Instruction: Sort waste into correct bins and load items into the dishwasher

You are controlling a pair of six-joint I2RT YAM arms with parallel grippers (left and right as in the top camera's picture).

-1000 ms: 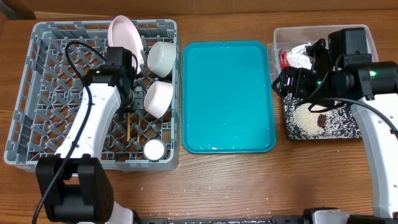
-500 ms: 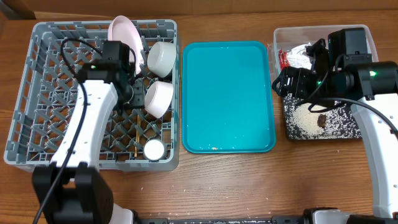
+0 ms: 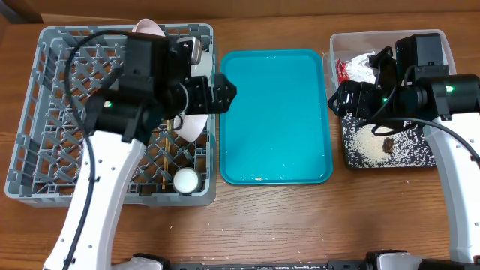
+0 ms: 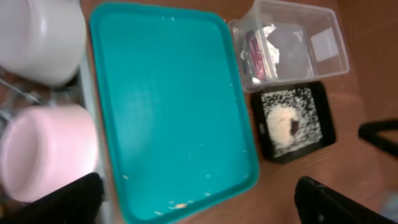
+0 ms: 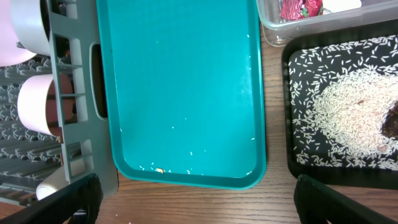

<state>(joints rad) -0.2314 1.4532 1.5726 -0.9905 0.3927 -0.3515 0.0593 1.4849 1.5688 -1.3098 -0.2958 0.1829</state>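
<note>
My left gripper (image 3: pixel 223 94) hangs open and empty high over the seam between the grey dishwasher rack (image 3: pixel 45 112) and the teal tray (image 3: pixel 274 112); its fingers (image 4: pixel 68 199) frame the tray's near edge. In the rack are two bowls (image 3: pixel 193 126), a small cup (image 3: pixel 185 180), a pale plate (image 3: pixel 147 28) mostly hidden by the arm, and the chopsticks (image 3: pixel 163 166). My right gripper (image 3: pixel 339 97) is open and empty over the left edge of the bins. The clear tub (image 3: pixel 442 41) holds the red-and-silver wrapper (image 3: pixel 352 70). The black tray (image 3: pixel 424 159) holds rice (image 5: pixel 348 112) and a brown lump (image 5: pixel 390 121).
A few rice grains and an orange crumb (image 5: pixel 160 170) lie along the teal tray's front edge. Two bowls (image 4: pixel 43 37) (image 4: pixel 46 149) stand close to the rack's right wall. Bare wooden table (image 3: pixel 300 217) runs along the front.
My left gripper has opened and let go of the chopsticks, which now lie in the rack. The left arm has risen and swung right toward the teal tray. The right arm has not moved.
</note>
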